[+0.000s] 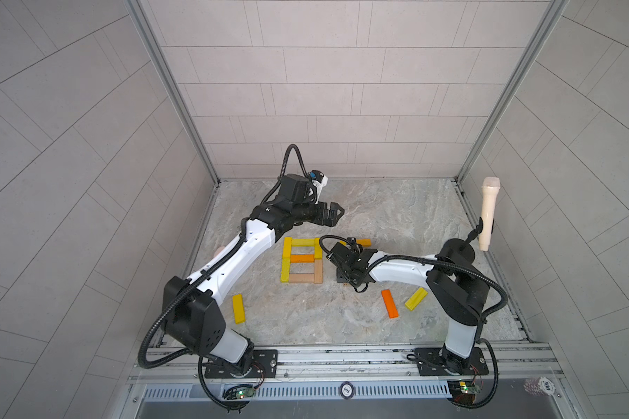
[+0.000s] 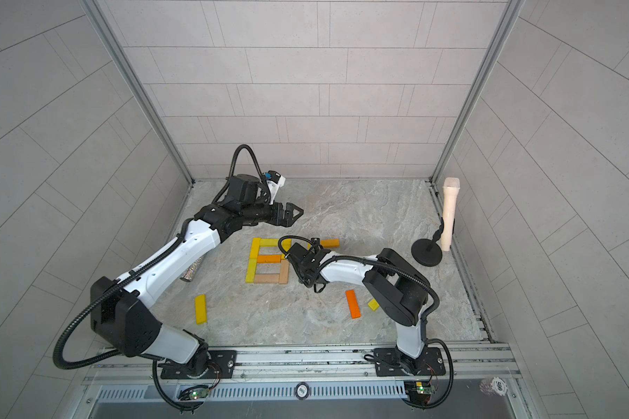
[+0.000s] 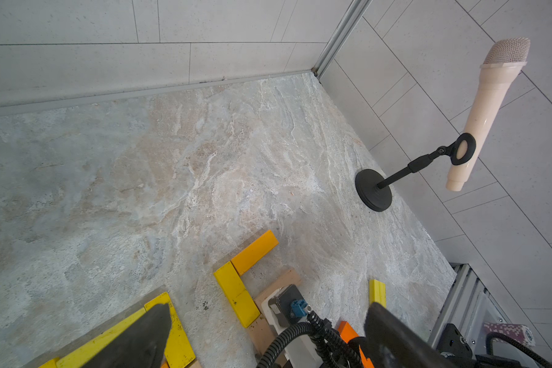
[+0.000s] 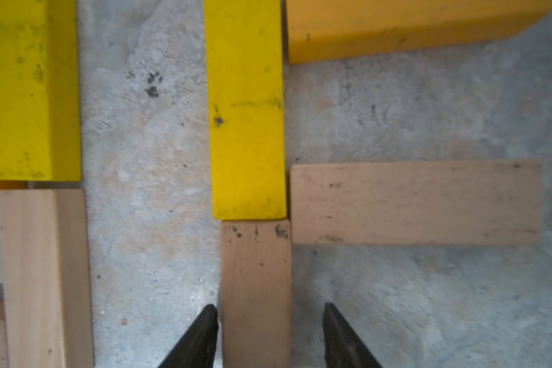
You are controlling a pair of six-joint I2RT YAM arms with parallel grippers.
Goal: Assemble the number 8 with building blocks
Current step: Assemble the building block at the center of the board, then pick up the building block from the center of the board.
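Yellow, orange and tan building blocks form a closed two-cell figure (image 1: 302,259) lying flat on the stone table. Right beside it stands a second group: a yellow block (image 4: 246,111) end to end with a tan block (image 4: 255,270), plus a tan bar (image 4: 415,204) and an amber bar (image 4: 395,28) branching sideways. My right gripper (image 4: 270,306) is low over that tan block and open; its fingers straddle the block, with a gap on one side. My left gripper (image 1: 333,214) hovers open and empty above the table behind the figure.
Loose blocks lie near the front: a yellow one (image 1: 238,308), an orange one (image 1: 390,303) and another yellow one (image 1: 415,298). A cream microphone (image 1: 489,214) on a black stand (image 2: 426,253) is at the right wall. A glittery silver object (image 2: 193,270) lies under the left arm.
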